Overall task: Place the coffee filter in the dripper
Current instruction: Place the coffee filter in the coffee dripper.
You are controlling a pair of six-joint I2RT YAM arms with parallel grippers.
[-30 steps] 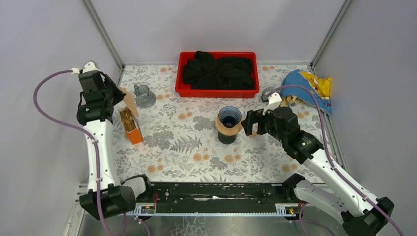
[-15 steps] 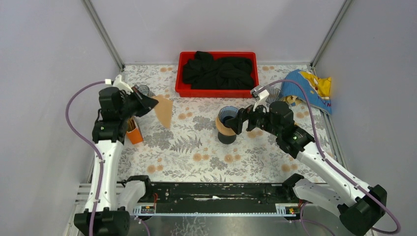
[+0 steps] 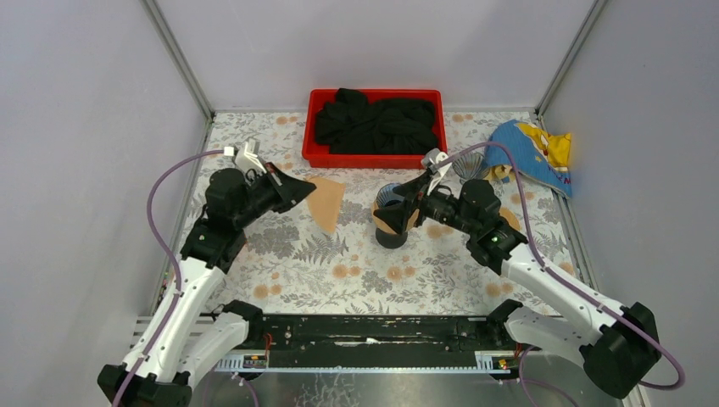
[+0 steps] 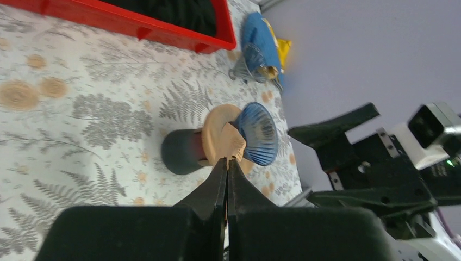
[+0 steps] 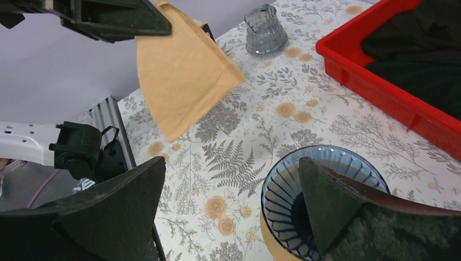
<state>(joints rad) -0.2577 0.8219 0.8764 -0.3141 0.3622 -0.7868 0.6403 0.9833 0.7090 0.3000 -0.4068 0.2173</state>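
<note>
A brown paper coffee filter (image 3: 326, 202) hangs in the air from my left gripper (image 3: 303, 188), which is shut on its edge, left of the dripper. The dripper (image 3: 393, 198) is a blue ribbed cone on a tan collar and a black base, at mid-table. In the right wrist view the filter (image 5: 182, 76) hangs folded flat above the table, beyond the dripper (image 5: 288, 201). My right gripper (image 5: 231, 163) is open, with one finger over the dripper's bowl and the other to its left. In the left wrist view the shut left gripper (image 4: 228, 161) points at the dripper (image 4: 260, 133).
A red tray (image 3: 373, 159) full of black cloth stands at the back. A blue and yellow cloth (image 3: 530, 148) lies at the back right, with a clear glass cone (image 3: 469, 165) beside it. Another clear glass piece (image 5: 265, 23) stands at the far left.
My left arm has swung right, carrying the filter from the left edge towards the dripper. My right gripper has moved left, still open, over the dripper.
</note>
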